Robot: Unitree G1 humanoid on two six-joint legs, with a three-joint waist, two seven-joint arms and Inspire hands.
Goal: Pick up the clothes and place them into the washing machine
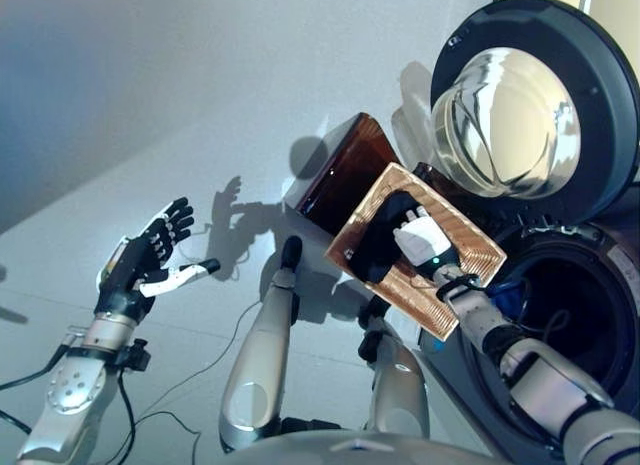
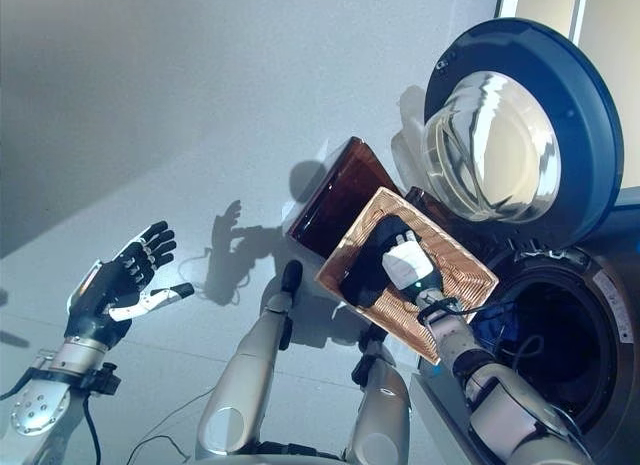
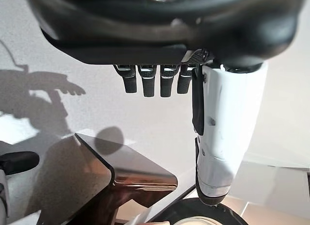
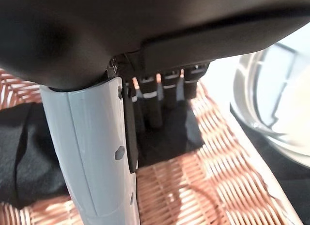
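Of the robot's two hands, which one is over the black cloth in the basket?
The right hand: it reaches into the wicker basket, its fingers on the black cloth. The left hand hangs open over bare floor, far from the basket.

Place: a laundry corner of a home or test room is being shown.
Machine: a front-loading washing machine is being seen with its round glass door standing open.
Basket: a woven wicker basket holding dark clothes is being seen beside the drum opening.
Floor: a plain pale floor is being lit by strong light.
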